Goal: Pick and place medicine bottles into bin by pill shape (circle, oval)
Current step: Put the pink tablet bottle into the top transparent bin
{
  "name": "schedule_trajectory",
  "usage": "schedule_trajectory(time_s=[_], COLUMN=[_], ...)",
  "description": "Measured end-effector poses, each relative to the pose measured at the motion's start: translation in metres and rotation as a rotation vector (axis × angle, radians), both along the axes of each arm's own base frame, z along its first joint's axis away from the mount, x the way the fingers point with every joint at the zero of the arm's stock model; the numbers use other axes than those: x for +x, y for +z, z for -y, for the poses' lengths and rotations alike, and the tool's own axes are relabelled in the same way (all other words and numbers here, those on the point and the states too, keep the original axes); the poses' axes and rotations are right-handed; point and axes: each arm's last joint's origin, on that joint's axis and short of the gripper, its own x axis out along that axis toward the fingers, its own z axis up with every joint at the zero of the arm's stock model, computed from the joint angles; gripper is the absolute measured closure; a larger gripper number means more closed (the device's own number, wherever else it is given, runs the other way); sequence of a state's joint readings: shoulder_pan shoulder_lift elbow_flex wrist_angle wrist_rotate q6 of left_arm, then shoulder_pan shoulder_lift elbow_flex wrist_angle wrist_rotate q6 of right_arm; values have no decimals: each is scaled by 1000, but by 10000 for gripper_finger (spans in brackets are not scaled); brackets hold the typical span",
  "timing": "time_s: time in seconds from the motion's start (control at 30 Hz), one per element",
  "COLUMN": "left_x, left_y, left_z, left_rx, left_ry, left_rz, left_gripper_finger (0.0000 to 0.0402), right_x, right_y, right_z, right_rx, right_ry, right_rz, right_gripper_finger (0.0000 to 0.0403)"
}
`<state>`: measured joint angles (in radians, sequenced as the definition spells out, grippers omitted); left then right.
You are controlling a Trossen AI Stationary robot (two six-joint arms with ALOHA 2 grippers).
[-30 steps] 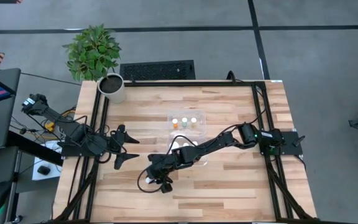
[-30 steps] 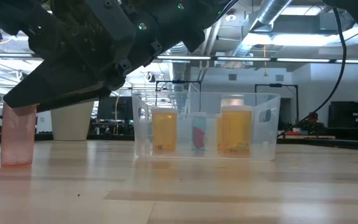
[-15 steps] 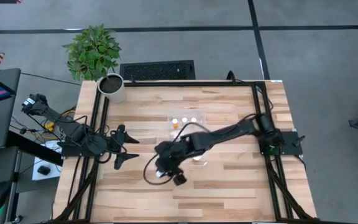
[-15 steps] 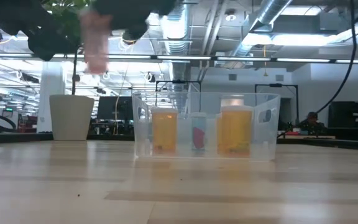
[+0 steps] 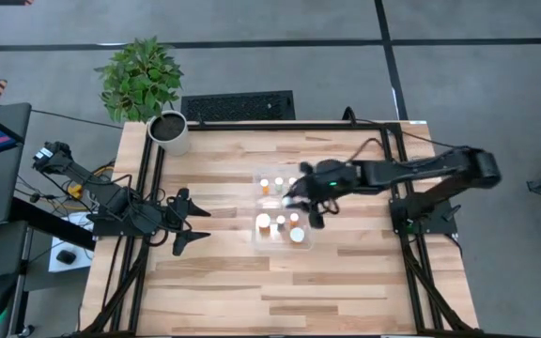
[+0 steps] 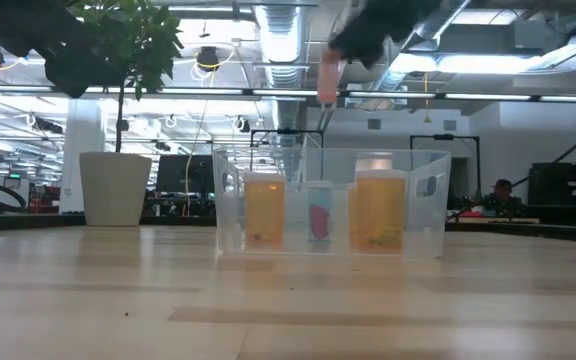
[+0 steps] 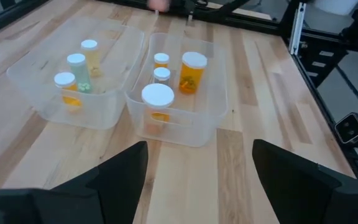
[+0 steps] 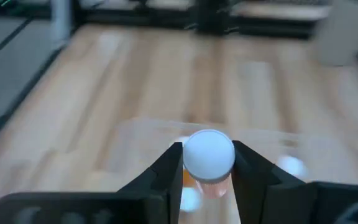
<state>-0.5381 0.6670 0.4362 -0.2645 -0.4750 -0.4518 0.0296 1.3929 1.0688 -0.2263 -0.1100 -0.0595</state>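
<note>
Fingers (image 8: 170, 168) of the right gripper (image 8: 207, 167): clamped on a small pink plastic medicine bottle with round white cap (image 8: 208, 157), held above the clear two-compartment plastic bin (image 5: 280, 205). Handling: likely light, rigid, slick-walled; grip just under the cap. Left gripper (image 7: 201, 174): spread wide, empty, waiting near the table's left edge.

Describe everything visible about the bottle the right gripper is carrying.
The bottle is small, translucent pink plastic with a round white cap. The right gripper is shut on it, a dark finger on each side just below the cap. It hangs in the air above the clear bin, touching nothing else.
</note>
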Motion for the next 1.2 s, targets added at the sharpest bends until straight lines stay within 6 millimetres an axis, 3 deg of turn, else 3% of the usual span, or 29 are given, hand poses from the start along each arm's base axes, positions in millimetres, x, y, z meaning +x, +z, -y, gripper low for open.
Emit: schedule_trajectory(time_s=[0.13,0.23,0.43,0.73,1.2], left_x=[0,0,0,0,0], left_y=[0,0,1,0,-2], left_z=[0,-1,-1,-1,-1], left_rx=[17,23,23,13,20], left_ry=[3,18,35,43,35], left_rz=[1,5,16,9,-10], left_gripper_finger=[119,119,119,119,119], right_x=[-25,-28,-3,34,48], right_y=[-31,-46,-66,-99,-131], right_z=[20,31,46,51,59], right_rx=[29,50,42,33,69], right_ry=[-136,-190,-229,-197,-217], right_rz=[156,176,110,15,-33], right_gripper_finger=[285,287,286,285,285])
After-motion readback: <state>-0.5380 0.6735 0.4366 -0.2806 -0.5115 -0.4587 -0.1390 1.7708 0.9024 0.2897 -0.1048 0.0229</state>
